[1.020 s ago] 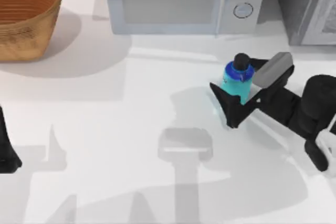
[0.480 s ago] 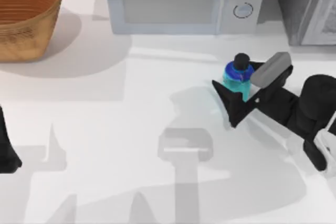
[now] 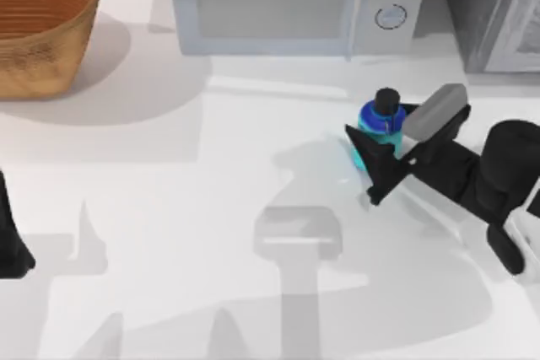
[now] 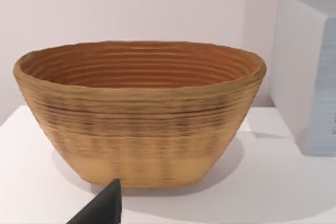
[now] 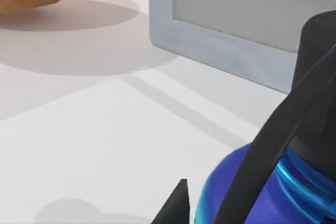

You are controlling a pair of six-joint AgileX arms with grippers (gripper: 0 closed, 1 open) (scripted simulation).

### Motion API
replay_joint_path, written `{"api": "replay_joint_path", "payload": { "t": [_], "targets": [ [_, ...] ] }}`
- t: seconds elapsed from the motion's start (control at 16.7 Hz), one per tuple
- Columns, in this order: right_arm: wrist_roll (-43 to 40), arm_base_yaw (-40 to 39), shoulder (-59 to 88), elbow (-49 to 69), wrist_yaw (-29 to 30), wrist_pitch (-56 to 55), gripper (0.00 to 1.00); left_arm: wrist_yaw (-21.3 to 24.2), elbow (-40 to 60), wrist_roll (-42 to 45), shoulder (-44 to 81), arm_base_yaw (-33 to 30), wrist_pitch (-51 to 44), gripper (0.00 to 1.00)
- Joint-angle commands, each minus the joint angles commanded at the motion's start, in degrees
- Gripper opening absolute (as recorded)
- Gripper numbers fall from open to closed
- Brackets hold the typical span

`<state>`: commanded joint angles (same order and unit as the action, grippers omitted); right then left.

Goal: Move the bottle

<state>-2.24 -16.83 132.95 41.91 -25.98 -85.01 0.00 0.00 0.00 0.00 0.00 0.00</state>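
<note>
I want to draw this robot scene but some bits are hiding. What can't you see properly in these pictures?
- Bottle: in the top view, its lower body sits behind the right gripper fingers.
- Bottle in the right wrist view: cut off by the picture's edge, crossed by a black finger.
- Microwave: top cut off by the top view's edge.
- Basket: partly cut off at the top view's left edge.
- Left arm: parked at the left edge, mostly cut off.

Light: bright and even on my white table (image 3: 169, 208).
Shadows: soft grey arm shadows cross the table; the basket (image 3: 38, 23) and microwave (image 3: 295, 2) cast soft ones.
Focus: close bottle (image 5: 252, 192) looks sharp.
</note>
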Motion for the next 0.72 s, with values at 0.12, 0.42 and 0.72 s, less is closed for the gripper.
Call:
{"api": "replay_joint_path", "payload": {
  "t": [0.12,0.42,0.72],
  "targets": [
    [0.0,0.0,0.0,0.0,0.0,0.0,0.0,0.0,0.0,0.0,0.0,0.0,0.0,1.0],
    [0.0,0.0,0.0,0.0,0.0,0.0,0.0,0.0,0.0,0.0,0.0,0.0,0.0,1.0],
    [-0.97,2.17,-0.31,0.75,-1.74,1.99,0.0,0.0,0.0,0.0,0.0,0.0,0.0,1.0]
  ]
}}
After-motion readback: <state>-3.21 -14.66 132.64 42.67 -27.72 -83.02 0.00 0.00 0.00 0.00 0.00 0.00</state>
